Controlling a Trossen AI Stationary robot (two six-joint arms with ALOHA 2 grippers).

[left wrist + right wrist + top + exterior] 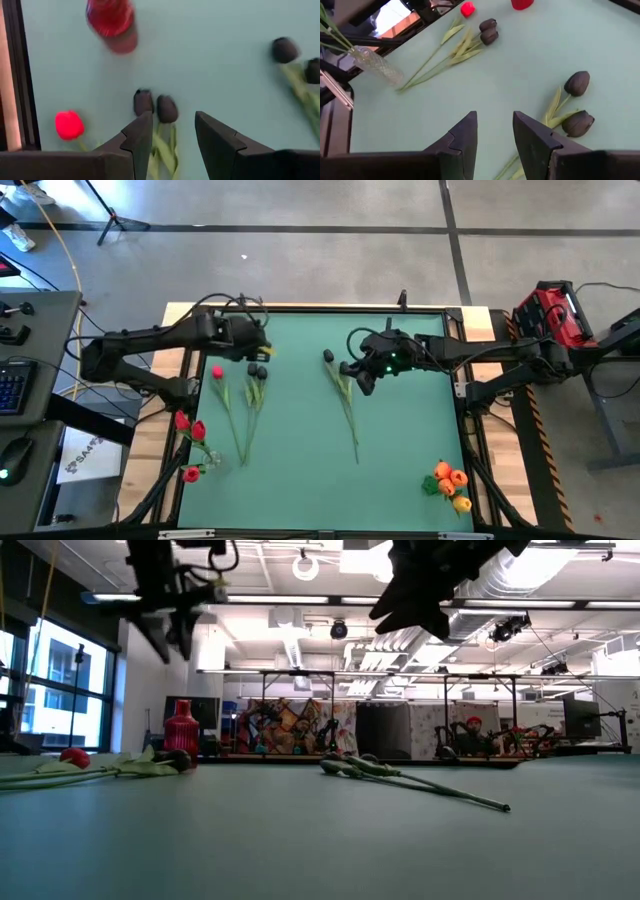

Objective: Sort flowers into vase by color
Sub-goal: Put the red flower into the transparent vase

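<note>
Flowers: two black tulips [257, 371] and one red tulip [217, 373] lying flat on the green bench [400, 470], left half, stems toward the near edge. Two more black tulips [329, 357] lying near bench centre, beside the right end effector [357, 376]. Red tulips standing in a clear vase [208, 460] at the left edge. Orange-yellow tulips [450, 483] bunched at the near right corner.

Left arm reaching in from the left, elbow bent, left end effector [262, 352] raised above the black pair at left, pointing downward. Fingers [141, 136] parted, grasping nothing.

Right arm stretched in from the right, held above the bench. Fingers [465, 134] parted, grasping nothing.
</note>
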